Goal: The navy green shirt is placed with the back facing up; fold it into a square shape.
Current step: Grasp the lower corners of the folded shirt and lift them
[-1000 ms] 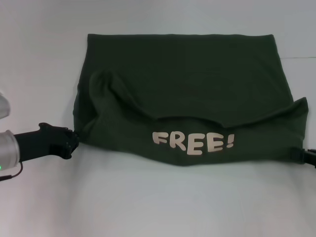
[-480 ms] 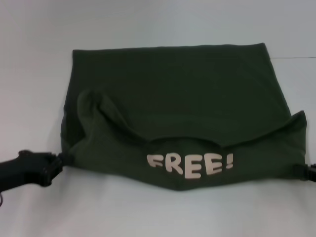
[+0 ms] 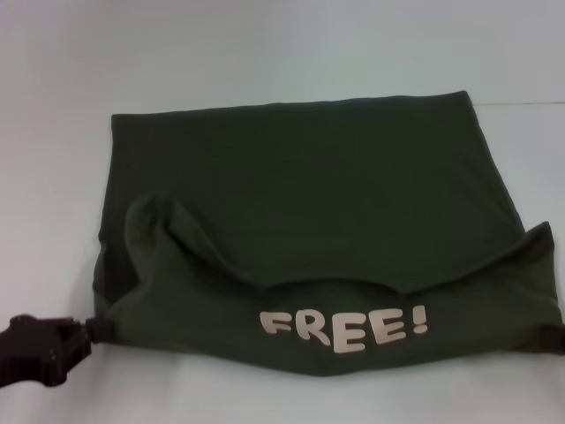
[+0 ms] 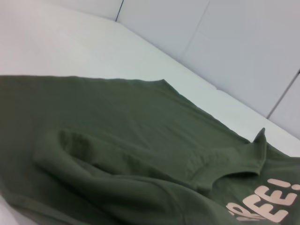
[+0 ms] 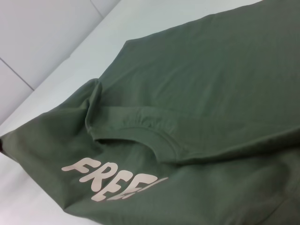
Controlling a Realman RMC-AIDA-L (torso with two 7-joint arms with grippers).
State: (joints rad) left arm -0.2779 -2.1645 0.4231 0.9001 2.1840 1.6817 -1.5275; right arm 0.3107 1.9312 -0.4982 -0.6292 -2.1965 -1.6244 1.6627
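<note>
Risk first. The navy green shirt (image 3: 309, 238) lies on the white worktop (image 3: 265, 53), its near portion turned over so the collar (image 3: 327, 281) and the cream "FREE!" lettering (image 3: 344, 325) face up along the near edge. That turned-over panel is uneven: a raised ridge of cloth sits toward my left side, and the near right corner peaks upward. In my judgement the fold could set crooked if my two ends travel unequally, and the ridge could be pressed into a lasting wrinkle. A corner could also slip free, since each hold appears to be on a thin bit of edge; the panel would then collapse and the square outline would be lost.

My left end effector (image 3: 88, 331) is at the near left corner of the shirt, its dark tip touching the cloth edge. It appears clamped on that corner, the fingers drawn tight with no gap showing. My right end effector (image 3: 554, 338) shows only as a dark sliver at the frame edge, beside the near right corner; I cannot tell whether it is clamped or released.

Neither wrist view shows my own fingers; both show only the shirt's folded layers, the collar and part of the lettering.
</note>
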